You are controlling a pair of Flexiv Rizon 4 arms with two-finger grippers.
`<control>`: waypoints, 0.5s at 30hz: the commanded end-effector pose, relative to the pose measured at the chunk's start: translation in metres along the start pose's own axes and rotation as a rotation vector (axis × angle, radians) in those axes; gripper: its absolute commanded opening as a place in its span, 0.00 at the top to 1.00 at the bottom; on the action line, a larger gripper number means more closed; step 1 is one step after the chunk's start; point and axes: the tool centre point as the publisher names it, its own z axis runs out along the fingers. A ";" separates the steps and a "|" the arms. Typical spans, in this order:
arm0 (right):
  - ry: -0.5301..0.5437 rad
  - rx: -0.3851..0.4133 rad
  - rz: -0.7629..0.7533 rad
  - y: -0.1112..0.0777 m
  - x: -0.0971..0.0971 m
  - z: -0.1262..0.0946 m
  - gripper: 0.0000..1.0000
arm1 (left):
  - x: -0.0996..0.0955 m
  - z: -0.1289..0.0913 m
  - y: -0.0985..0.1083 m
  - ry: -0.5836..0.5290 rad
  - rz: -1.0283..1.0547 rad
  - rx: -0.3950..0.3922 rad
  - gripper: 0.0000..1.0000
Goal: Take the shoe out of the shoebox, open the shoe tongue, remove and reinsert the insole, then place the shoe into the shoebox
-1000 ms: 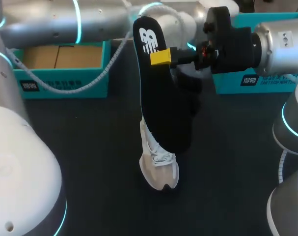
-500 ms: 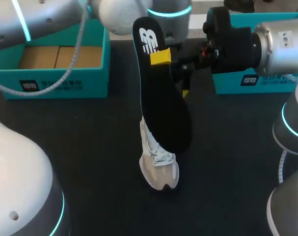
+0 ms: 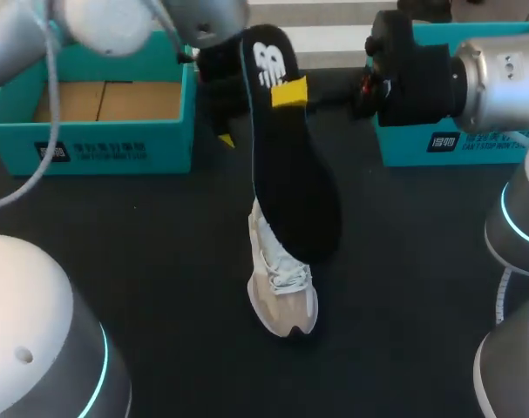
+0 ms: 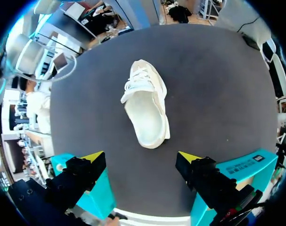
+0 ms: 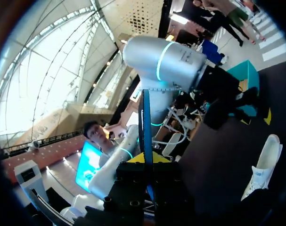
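On black insole [image 3: 290, 174], white logo [image 3: 267, 64]

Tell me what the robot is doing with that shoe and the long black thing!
The right gripper is pinching a long black foam insole near one end and holds it up in the air over the white lace-up sneaker. The sneaker sits on the dark table. The left gripper hovers open and empty above the sneaker, near the open teal cardboard shoebox. So the insole is out of the shoe and not yet put back in.
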 end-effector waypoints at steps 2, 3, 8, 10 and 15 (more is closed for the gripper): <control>-0.005 -0.057 0.096 0.000 -0.015 -0.018 1.00 | 0.018 -0.015 -0.010 -0.399 0.023 -0.009 0.00; 0.001 -0.068 0.116 0.005 -0.019 -0.022 1.00 | 0.018 -0.018 -0.011 -0.411 0.026 -0.013 0.00; -0.036 -0.111 0.231 0.028 -0.050 -0.045 1.00 | 0.018 -0.037 -0.017 -0.478 0.038 -0.009 0.00; -0.168 -0.209 0.306 0.037 -0.064 -0.059 1.00 | 0.019 -0.044 -0.017 -0.488 0.061 0.014 0.00; -0.168 -0.209 0.306 0.037 -0.064 -0.059 1.00 | 0.019 -0.044 -0.017 -0.488 0.061 0.014 0.00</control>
